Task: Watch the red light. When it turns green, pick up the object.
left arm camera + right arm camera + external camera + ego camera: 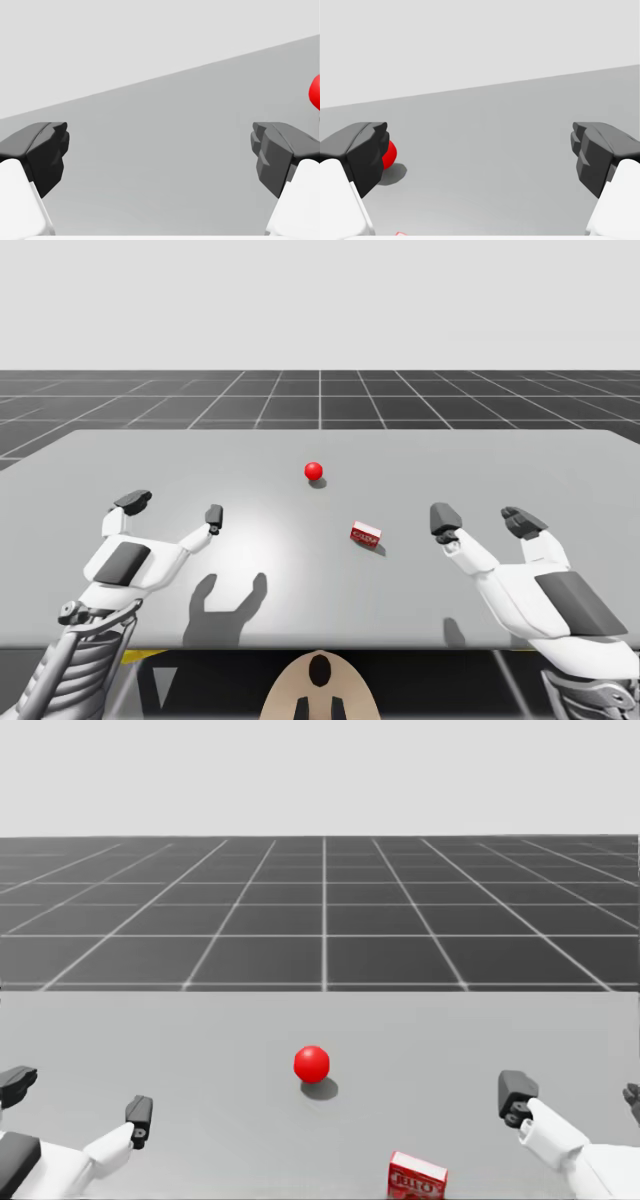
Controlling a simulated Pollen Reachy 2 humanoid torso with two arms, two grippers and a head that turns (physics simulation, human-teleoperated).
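Note:
The light is a red ball [314, 471] [312, 1063] resting on the grey table, around the middle. A small red box [366, 534] [416, 1178] lies nearer to me, a little right of the ball. My left gripper [172, 508] [78, 1098] hovers open at the table's left, well away from both. My right gripper [484, 519] [570, 1099] stands open to the right of the box. From the left wrist, the red ball [315, 92] peeks past one finger; from the right wrist, the red ball [389, 154] sits partly behind a finger, with a corner of the red box [400, 234] under the gripper.
The grey table [200, 460] spreads wide around the two things, its far edge beyond the ball. A dark gridded floor [320, 395] lies behind it.

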